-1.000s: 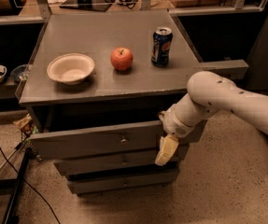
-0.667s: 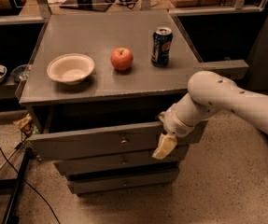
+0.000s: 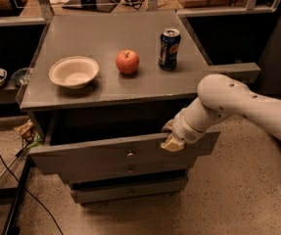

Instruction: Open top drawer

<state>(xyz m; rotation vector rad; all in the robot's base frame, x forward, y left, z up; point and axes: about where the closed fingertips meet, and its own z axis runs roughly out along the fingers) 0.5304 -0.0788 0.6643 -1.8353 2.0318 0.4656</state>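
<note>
The top drawer (image 3: pixel 81 159) is a grey drawer with a wide flat front and a small metal knob (image 3: pixel 129 154) at its centre. It stands partly pulled out from the grey cabinet, with a dark gap showing behind its front panel. My gripper (image 3: pixel 172 138), on a white arm coming in from the right, sits at the top edge of the drawer front, right of the knob.
Two narrower grey drawer fronts (image 3: pixel 130 190) lie below the top drawer. On the cabinet top (image 3: pixel 115 31) stand a white bowl (image 3: pixel 74 71), a red apple (image 3: pixel 127 61) and a blue soda can (image 3: pixel 169 49). Cables and a black stand (image 3: pixel 12 199) lie on the floor at left.
My gripper has nearly closed at the top edge of the drawer front. The drawer stays partly out.
</note>
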